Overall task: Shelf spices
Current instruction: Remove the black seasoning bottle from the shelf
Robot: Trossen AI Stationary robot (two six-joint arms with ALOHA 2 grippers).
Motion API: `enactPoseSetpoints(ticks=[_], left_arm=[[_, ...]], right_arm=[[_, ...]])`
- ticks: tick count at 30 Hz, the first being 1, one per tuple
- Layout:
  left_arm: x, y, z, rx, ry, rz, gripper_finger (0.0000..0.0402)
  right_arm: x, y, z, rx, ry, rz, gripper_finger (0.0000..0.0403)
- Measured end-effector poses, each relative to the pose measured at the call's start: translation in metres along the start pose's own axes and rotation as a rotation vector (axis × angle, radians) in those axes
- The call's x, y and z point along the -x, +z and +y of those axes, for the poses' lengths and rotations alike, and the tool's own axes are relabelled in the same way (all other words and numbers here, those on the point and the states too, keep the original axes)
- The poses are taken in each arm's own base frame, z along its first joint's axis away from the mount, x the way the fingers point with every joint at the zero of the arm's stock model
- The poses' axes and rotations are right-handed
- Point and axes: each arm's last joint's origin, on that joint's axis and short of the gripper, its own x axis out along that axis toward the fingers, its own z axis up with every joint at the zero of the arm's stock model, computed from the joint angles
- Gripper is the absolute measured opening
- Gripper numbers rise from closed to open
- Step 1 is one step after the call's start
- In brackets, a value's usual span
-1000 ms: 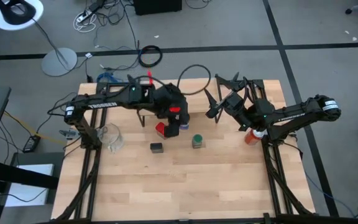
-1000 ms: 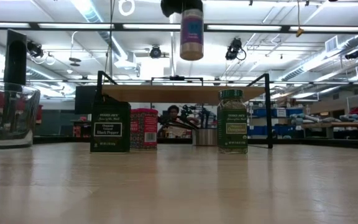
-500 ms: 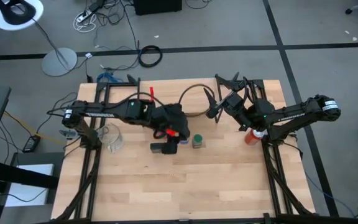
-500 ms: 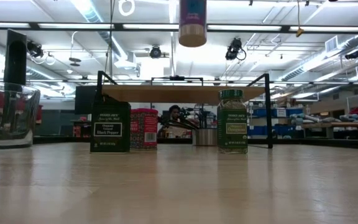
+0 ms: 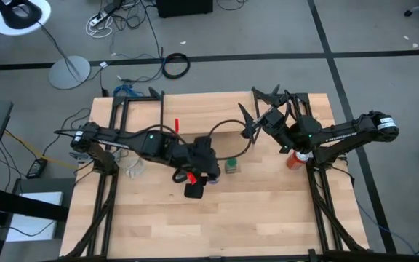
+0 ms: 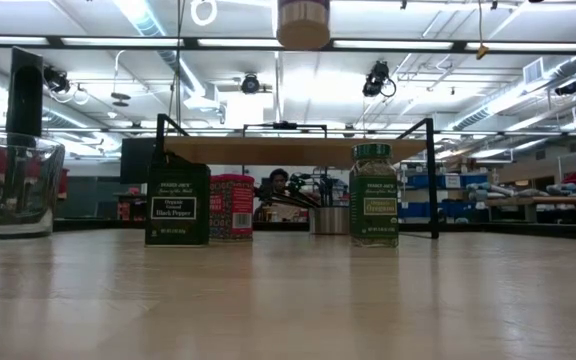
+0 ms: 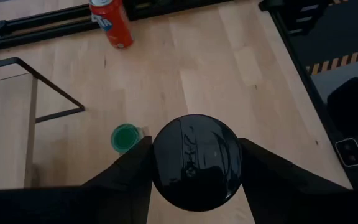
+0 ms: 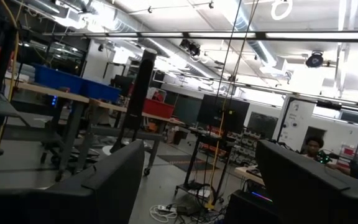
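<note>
My left gripper (image 5: 199, 173) hangs over the middle of the table, shut on the dark-lidded jar, high above the tabletop. Only the jar's pale base (image 6: 303, 22) shows in the low view. The shelf (image 6: 298, 150) stands behind the other spices. The dark square tin (image 6: 178, 205), the red tin (image 6: 231, 207) and the green jar (image 6: 373, 195) rest upright on their bases in front of the shelf. The arm hides both tins in the high view. My right gripper (image 5: 253, 122) waits open, raised at the table's far right. My left gripper pinches the jar between its two fingers, just below the dark round lid (image 7: 196, 160). One finger (image 7: 126, 180) is on each side. The fingers come from above, pointing down along the jar. The jar is upright and lifted clear of the table.
A clear glass cup (image 6: 8, 185) stands at the table's left. A red drink can (image 5: 294, 160) stands at the right, beside the right arm. The table's near half is bare wood. A person shows in the room far behind the shelf.
My left gripper has carried the jar toward the table's near edge, away from the shelf. The jar has come nearer the low camera, until only its base shows in the low view. The tins and the green jar have stayed put.
</note>
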Motion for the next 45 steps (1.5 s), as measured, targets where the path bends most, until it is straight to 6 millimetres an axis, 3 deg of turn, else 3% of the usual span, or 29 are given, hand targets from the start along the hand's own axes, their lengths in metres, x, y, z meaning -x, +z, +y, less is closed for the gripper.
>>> enactPoseSetpoints(ticks=[8,16,34,45], left_arm=[[-0.004,-0.001,-0.006,0.010,0.045,-0.001,0.0197],[-0.042,-0.020,-0.006,0.020,0.070,-0.018,0.0197],[-0.113,-0.098,0.046,0.243,0.235,0.044,0.0197],[-0.130,-0.130,0.058,0.311,0.228,0.039,0.0197]], right_arm=[[0.002,0.001,0.002,-0.018,0.014,-0.003,0.0308],[0.007,0.004,0.006,-0.004,0.031,-0.006,0.0308],[0.008,0.005,0.006,0.009,0.017,-0.002,0.0308],[0.008,0.005,0.005,0.007,0.014,-0.003,0.0308]])
